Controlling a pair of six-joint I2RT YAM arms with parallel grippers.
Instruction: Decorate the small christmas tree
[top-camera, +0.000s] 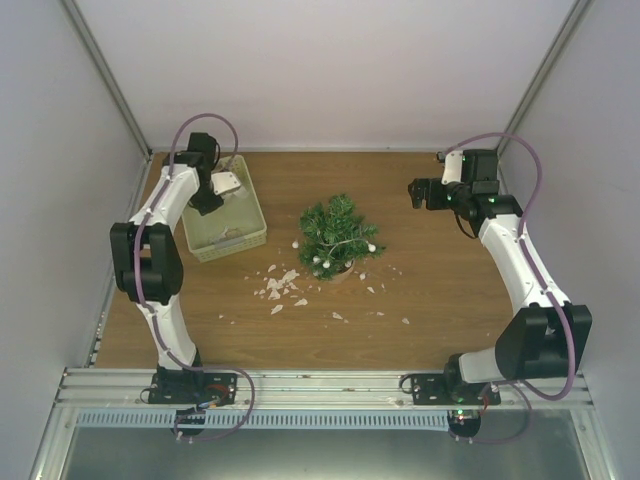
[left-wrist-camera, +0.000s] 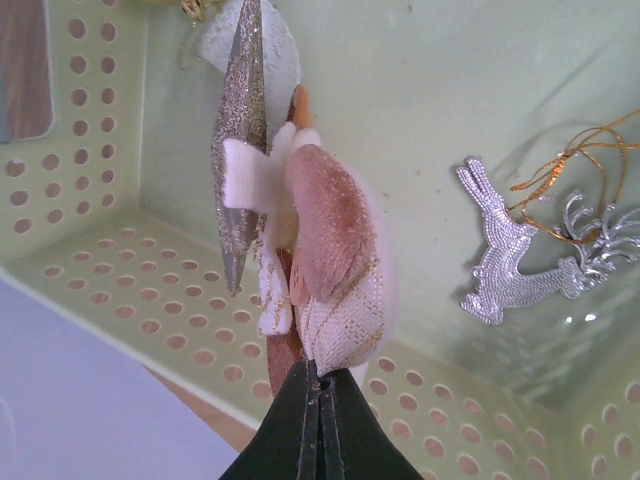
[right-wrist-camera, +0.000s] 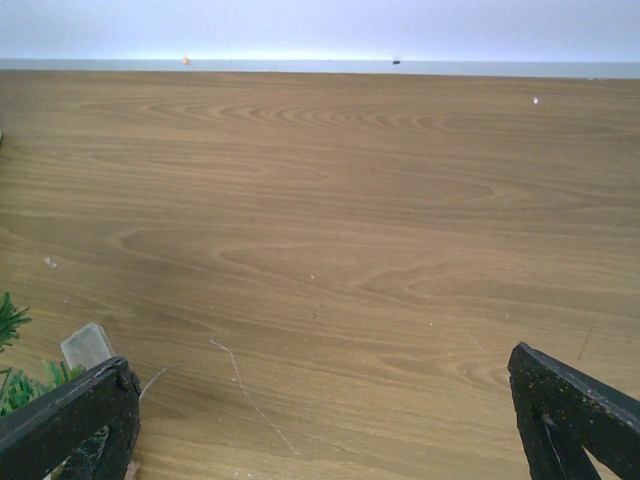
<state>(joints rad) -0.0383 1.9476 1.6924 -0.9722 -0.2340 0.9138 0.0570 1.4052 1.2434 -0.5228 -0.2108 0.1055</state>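
The small christmas tree (top-camera: 338, 235) stands mid-table with white balls and a thin wire on its branches; a few of its green needles (right-wrist-camera: 10, 322) show at the left edge of the right wrist view. My left gripper (top-camera: 214, 192) hangs over the pale green basket (top-camera: 246, 240) and is shut on a pink and white fabric ornament (left-wrist-camera: 335, 260), with a glittery pointed piece (left-wrist-camera: 241, 130) hanging beside it. My left gripper's tips (left-wrist-camera: 320, 378) pinch the ornament's lower end. My right gripper (top-camera: 418, 193) is open and empty, right of the tree, over bare wood (right-wrist-camera: 320, 420).
A silver reindeer ornament (left-wrist-camera: 510, 265) with a gold cord lies in the basket, whose perforated wall (left-wrist-camera: 120, 290) shows close by. Several white scraps (top-camera: 280, 285) litter the table in front of the tree. White walls enclose the table.
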